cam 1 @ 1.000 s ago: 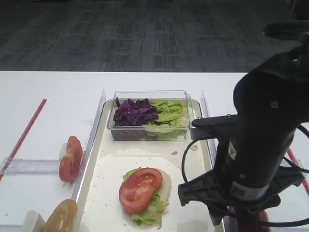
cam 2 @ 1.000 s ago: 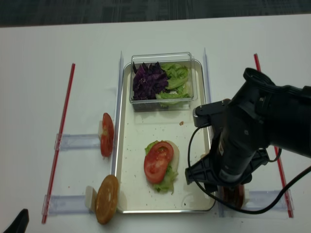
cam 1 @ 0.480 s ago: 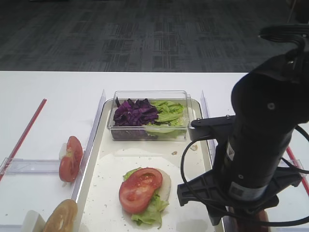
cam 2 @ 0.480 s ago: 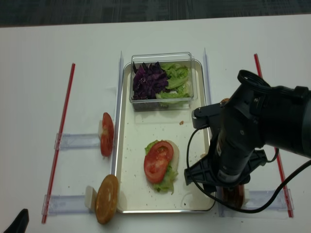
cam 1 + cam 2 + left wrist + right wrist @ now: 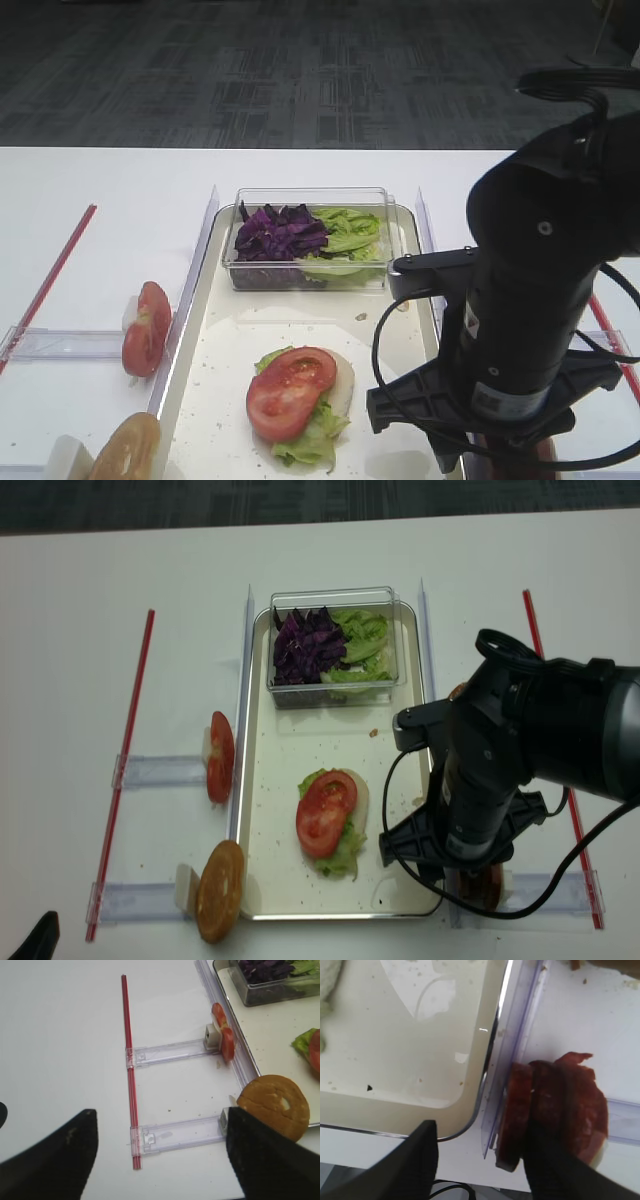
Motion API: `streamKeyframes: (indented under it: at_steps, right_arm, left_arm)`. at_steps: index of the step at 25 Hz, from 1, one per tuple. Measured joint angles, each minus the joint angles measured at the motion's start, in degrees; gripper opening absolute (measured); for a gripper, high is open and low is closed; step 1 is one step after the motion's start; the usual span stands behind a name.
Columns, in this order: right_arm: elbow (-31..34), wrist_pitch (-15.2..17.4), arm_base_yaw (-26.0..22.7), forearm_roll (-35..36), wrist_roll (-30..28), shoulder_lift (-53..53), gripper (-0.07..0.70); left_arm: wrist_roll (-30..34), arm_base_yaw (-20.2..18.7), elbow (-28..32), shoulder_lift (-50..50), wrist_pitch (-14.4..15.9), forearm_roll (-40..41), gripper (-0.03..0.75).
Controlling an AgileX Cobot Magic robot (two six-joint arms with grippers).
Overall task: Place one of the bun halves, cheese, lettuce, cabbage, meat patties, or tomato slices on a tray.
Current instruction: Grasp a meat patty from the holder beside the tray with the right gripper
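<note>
The cream tray (image 5: pixel 285 770) carries a stack with a tomato slice (image 5: pixel 325 812) on lettuce (image 5: pixel 340 858). Dark meat patties (image 5: pixel 560 1105) stand on edge in a clear rack just right of the tray's near corner. My right gripper (image 5: pixel 487 1140) hangs open over them: one finger sits above the tray rim (image 5: pixel 490 1055) and the other against the patties, with the leftmost slice between them and ungripped. My left gripper (image 5: pixel 160 1150) is open and empty above the table, near a racked bun half (image 5: pixel 272 1107). Cabbage (image 5: pixel 305 645) fills part of a clear box. No cheese shows.
The clear box (image 5: pixel 335 685) with more lettuce (image 5: pixel 362 640) stands at the tray's far end. Tomato slices (image 5: pixel 220 757) stand in a rack left of the tray. Red strips (image 5: pixel 125 760) lie on both sides. The bulky right arm (image 5: pixel 500 770) hides the tray's right rim.
The right arm has lowered slightly. The food and the left gripper have not moved.
</note>
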Motion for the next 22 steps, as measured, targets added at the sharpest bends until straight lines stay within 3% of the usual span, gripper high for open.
streamKeyframes:
  at_steps: [7, 22]
  right_arm:
    - [0.0, 0.0, 0.0, -0.2, 0.0, 0.0, 0.412]
    - [0.0, 0.1, 0.0, -1.6, 0.0, 0.0, 0.295]
  left_arm:
    - [0.0, 0.0, 0.0, 0.0, 0.0, 0.0, 0.492]
    - [0.0, 0.0, 0.0, 0.0, 0.0, 0.0, 0.492]
